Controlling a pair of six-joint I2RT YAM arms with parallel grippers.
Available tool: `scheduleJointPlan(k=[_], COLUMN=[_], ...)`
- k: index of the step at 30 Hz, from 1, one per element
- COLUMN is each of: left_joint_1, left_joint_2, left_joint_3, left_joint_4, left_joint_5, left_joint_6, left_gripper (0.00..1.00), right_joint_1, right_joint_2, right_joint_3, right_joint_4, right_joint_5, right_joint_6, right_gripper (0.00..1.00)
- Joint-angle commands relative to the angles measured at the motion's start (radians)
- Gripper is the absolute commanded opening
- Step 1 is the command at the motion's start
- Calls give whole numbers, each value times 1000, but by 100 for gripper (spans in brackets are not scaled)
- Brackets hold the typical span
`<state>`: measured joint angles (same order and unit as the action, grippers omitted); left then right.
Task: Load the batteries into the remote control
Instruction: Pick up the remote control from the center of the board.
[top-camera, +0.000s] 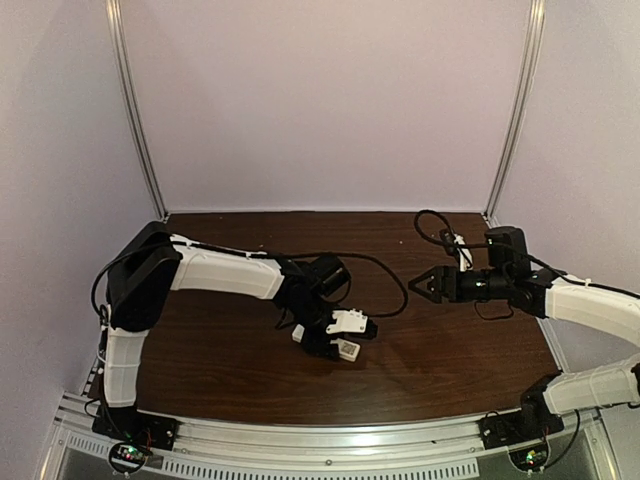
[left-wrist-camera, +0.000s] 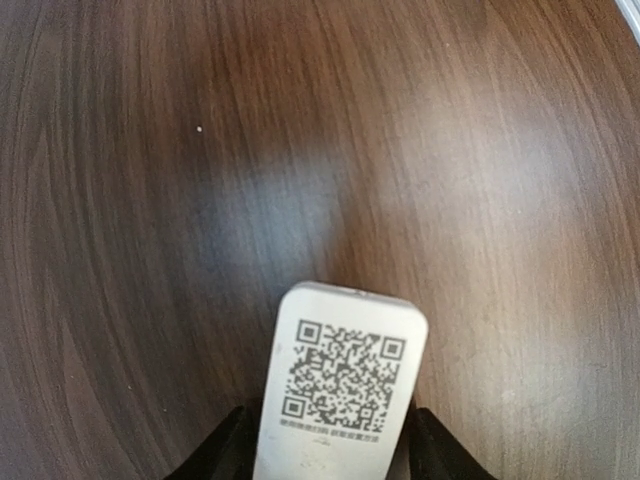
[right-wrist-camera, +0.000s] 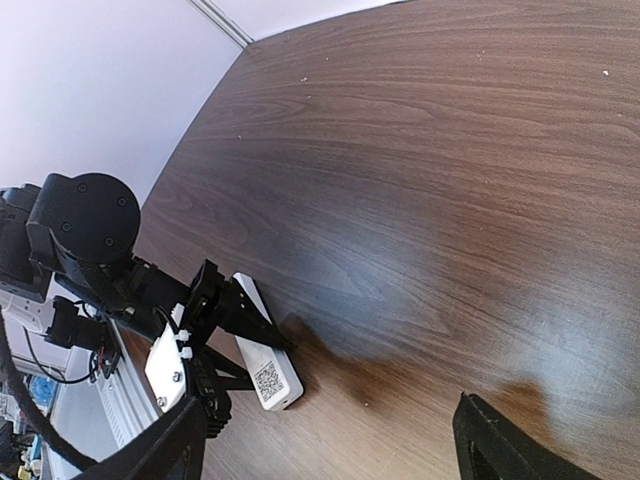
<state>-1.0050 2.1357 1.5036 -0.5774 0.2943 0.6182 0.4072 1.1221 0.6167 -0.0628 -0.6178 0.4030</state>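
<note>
The remote control (left-wrist-camera: 340, 390) is a slim white bar with a QR code on the side facing up. My left gripper (left-wrist-camera: 335, 440) is shut on its long edges, one black finger on each side. From above, the remote (top-camera: 347, 349) pokes out of the left gripper (top-camera: 335, 340) near the table's middle front. In the right wrist view the remote (right-wrist-camera: 268, 370) slants down, its QR end at or just above the wood. My right gripper (top-camera: 415, 285) hovers to the right, open and with nothing between its fingers (right-wrist-camera: 500, 445). The batteries are out of view.
A black cable (top-camera: 385, 290) loops over the dark wooden table (top-camera: 450, 350) between the two arms. Another cable loop (top-camera: 438, 225) lies at the back right. Pale walls close in the back and sides, and a metal rail (top-camera: 300, 435) runs along the near edge.
</note>
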Motion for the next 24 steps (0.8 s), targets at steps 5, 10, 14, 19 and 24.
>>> scheduleJointPlan(k=[5, 10, 14, 19, 24], left_joint_1=[-5, -2, 25, 68, 103], left_joint_2=[-5, -16, -83, -236, -366], left_joint_3=[41, 70, 85, 50, -16], left_joint_4=[6, -20, -4, 97, 243], left_joint_5=[26, 49, 146, 298, 395], left_joint_6=[37, 34, -7, -62, -150], left_gripper=[32, 22, 19, 19, 20], right_joint_1=[-8, -8, -8, -6, 20], right_joint_2=[-19, -66, -107, -153, -224], right_joint_3=[-7, -13, -24, -35, -7], right_joint_4=[49, 60, 84, 206, 286], right_joint_5=[-85, -93, -95, -180, -219], right_joint_6=[-18, -43, -60, -31, -33], right_gripper=[86, 85, 85, 82, 81])
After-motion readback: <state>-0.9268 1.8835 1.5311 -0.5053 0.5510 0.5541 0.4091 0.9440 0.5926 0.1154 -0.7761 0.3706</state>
